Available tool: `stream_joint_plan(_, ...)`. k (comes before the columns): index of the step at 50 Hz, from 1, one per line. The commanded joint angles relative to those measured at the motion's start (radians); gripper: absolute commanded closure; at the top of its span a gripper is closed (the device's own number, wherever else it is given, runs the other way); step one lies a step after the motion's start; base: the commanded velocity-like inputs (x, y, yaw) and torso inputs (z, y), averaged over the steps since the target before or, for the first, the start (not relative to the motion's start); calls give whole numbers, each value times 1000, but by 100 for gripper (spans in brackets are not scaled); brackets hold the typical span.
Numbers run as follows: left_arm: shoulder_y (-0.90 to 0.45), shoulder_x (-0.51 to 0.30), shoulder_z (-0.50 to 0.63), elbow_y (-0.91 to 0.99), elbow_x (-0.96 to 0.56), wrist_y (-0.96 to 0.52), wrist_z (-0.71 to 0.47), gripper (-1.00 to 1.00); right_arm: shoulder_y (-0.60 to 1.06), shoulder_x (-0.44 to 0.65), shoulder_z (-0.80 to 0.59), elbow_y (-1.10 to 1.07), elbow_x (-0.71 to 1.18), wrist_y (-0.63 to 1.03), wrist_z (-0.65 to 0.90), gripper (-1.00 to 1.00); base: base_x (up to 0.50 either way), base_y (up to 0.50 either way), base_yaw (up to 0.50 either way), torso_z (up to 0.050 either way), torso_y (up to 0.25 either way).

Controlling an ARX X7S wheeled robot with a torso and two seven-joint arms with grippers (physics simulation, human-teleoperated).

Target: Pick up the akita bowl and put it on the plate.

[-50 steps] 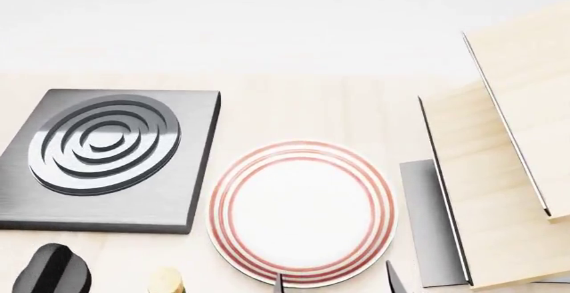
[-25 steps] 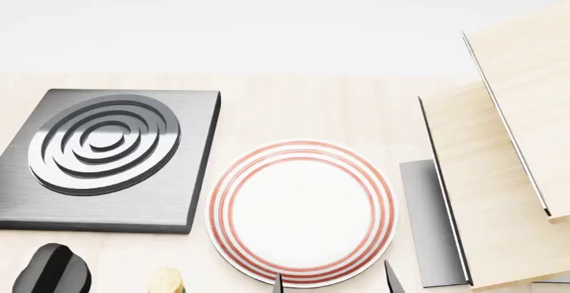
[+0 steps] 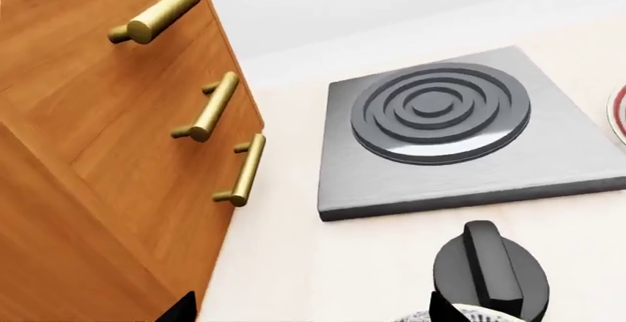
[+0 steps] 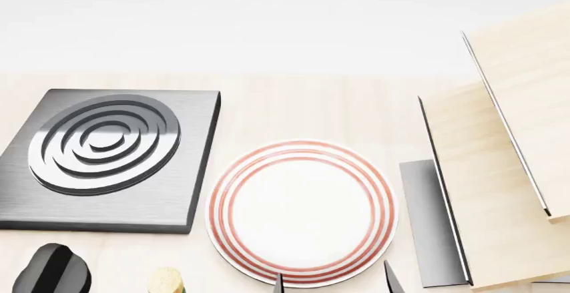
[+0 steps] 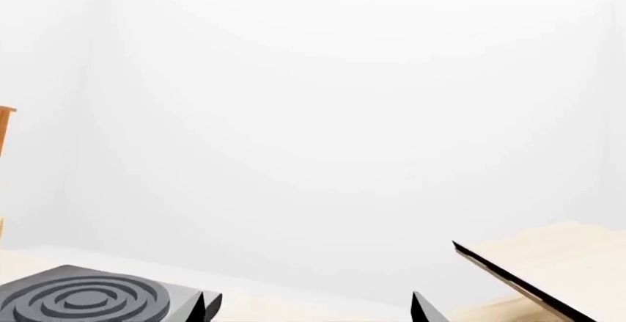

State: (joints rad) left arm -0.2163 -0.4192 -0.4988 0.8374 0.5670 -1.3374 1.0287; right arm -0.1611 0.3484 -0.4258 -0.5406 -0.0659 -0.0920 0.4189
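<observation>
Against the frame half a second earlier, no change is seen in the head view. The plate (image 4: 301,213) lies on the desk (image 4: 294,106), at 3 o'clock of the grey burner (image 4: 107,156). Two dark tips of the right jaws (image 4: 333,281), set apart, are seen at the plate's 6 o'clock edge. The left jaws (image 3: 308,309) are likewise spread, with a patterned sliver, possibly the akita bowl (image 3: 459,315), by one tip.

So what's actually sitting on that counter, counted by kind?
Plates: 1, the plate
Burners: 1, the grey burner
Knobs: 1, the black knob
Bowls: none clearly in view
Total: 3 of these, and other things besides
</observation>
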Motion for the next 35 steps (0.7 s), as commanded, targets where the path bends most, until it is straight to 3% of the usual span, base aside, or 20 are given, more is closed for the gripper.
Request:
stream_joint_plan(1, -4, 16, -35, -16, -20, 1, 19, -100, 4, 3, -4, 4, 2, 0, 3, -100, 0, 0, 0, 0, 0)
stream_joint_plan(35, 111, 7, -82, 1, -33, -15, 94, -100, 20, 7, -14, 18, 9, 7, 11, -100, 0, 0, 0, 0, 0)
